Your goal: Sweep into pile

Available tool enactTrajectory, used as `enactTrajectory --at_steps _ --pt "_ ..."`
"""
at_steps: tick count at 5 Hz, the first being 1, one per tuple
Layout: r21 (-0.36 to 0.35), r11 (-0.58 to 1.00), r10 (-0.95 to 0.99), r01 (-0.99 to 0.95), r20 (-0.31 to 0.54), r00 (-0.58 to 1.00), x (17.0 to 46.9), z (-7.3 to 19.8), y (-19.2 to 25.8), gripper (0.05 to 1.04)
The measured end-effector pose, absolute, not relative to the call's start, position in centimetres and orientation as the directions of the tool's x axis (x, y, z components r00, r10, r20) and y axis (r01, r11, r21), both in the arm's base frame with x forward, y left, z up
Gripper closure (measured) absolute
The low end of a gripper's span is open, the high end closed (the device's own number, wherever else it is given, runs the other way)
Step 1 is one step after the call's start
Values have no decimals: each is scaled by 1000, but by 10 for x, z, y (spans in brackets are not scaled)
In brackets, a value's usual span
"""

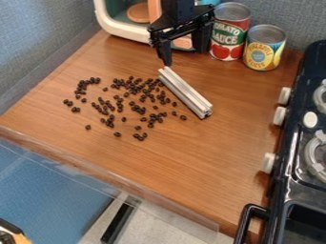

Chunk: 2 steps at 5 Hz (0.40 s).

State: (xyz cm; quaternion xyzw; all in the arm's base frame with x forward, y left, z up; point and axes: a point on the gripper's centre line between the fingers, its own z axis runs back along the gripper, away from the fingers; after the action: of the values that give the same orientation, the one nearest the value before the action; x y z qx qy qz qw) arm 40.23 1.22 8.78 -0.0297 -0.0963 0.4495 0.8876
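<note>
While end effector [184,56] hangs near metal bar [185,92], beans [138,110] lie scattered.

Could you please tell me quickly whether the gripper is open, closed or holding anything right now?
Gripper: open, its fingers apart and holding nothing; the metal bar lies on the counter.

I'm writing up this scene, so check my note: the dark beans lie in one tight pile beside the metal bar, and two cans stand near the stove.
The pile is wrong: the camera view shows the beans scattered over the counter beside the metal bar. Two cans do stand near the stove.
</note>
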Motion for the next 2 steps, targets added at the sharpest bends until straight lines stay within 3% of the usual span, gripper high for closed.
enactTrajectory --at_steps 2 --pt "-84 579 815 -811 85 573 397 66 10 83"
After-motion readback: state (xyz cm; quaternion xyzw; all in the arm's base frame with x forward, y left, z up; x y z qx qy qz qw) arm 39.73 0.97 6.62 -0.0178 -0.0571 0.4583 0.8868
